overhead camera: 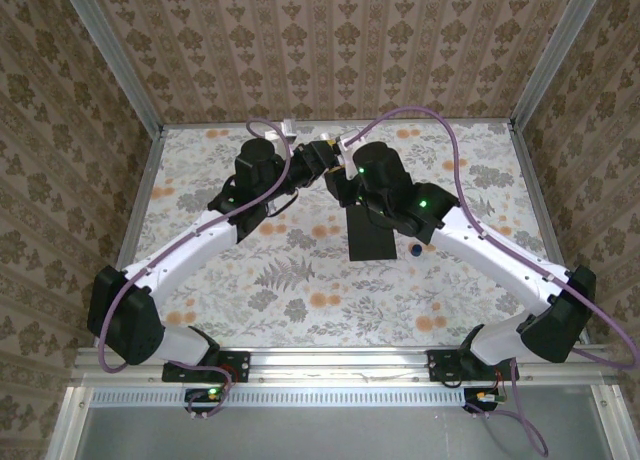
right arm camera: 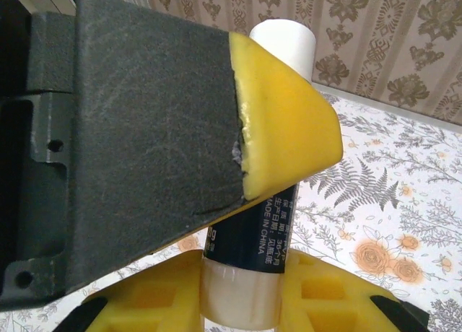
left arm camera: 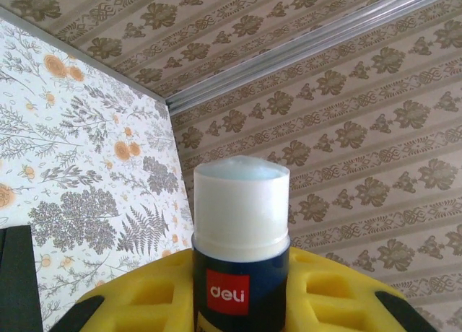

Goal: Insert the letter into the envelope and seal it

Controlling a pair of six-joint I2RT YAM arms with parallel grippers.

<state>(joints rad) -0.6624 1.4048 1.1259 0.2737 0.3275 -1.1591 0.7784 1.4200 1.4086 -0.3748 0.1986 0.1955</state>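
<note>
Sealing looks to be the step in hand. The black envelope lies flat in the middle of the table, partly under your right forearm. Beyond it, the left gripper clamps the blue barrel of the Deli glue stick and the right gripper pinches its pale end. Your next move likely calls for twisting up more of the glue, then bringing it down to the envelope. Both arms reach in from the near edge, wrists meeting toward the far wall.
</note>
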